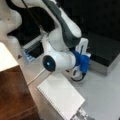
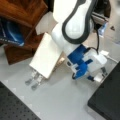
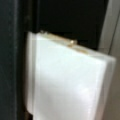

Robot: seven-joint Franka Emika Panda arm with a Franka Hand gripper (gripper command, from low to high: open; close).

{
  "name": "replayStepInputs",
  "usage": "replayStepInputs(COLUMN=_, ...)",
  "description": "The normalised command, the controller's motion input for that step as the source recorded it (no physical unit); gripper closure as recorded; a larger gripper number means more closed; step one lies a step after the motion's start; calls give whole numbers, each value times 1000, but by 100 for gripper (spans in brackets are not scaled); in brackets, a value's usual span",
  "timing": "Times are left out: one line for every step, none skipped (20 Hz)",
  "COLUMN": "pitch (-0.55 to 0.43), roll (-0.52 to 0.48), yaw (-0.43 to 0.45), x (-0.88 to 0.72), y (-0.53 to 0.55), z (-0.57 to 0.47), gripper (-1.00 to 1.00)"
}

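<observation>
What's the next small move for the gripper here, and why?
Probably closing the fingers, with the arm held still. In a front view the gripper sits low over the bare grey table, with the wooden cabinet close beside the arm. The wrist view is mostly filled by a white block, so it offers little guidance for anything finer.

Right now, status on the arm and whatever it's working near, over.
Gripper low over grey table, right of white board. Board stands apart from wooden cabinet. Black-topped box close by gripper.

Two high front views on the arm (image 1: 62, 32); wrist view close on a white block (image 3: 70, 82).
</observation>
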Motion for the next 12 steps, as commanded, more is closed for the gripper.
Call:
replayStepInputs(pitch=-14, roll=227, yaw=-35, x=42, y=-44, z=-5, gripper=100)
replayStepInputs(pitch=-14, roll=217, yaw=-37, x=42, y=-31, z=-6, gripper=100)
replayStepInputs(pitch=-22, roll=214, yaw=-41, x=43, y=-25, z=-10, gripper=100)
replayStepInputs(pitch=-23, roll=204, yaw=-46, x=48, y=-25, z=-13, gripper=100)
replayStepInputs(pitch=-21, roll=195, yaw=-53, x=55, y=-26, z=-13, gripper=100)
replayStepInputs(pitch=-19, roll=187, yaw=-60, x=62, y=-26, z=-17, gripper=100)
replayStepInputs(pitch=-20, roll=182, yaw=-68, x=68, y=-20, z=-19, gripper=100)
replayStepInputs(pitch=-20, roll=181, yaw=-72, x=77, y=-13, z=-23, gripper=100)
replayStepInputs(pitch=-24, roll=189, yaw=-79, x=87, y=-3, z=-27, gripper=100)
replayStepInputs(pitch=-28, roll=195, yaw=-83, x=97, y=9, z=-29, gripper=100)
replayStepInputs(pitch=-28, roll=195, yaw=-88, x=110, y=22, z=-32, gripper=100)
replayStepInputs(pitch=-28, roll=193, yaw=-88, x=115, y=28, z=-35, gripper=100)
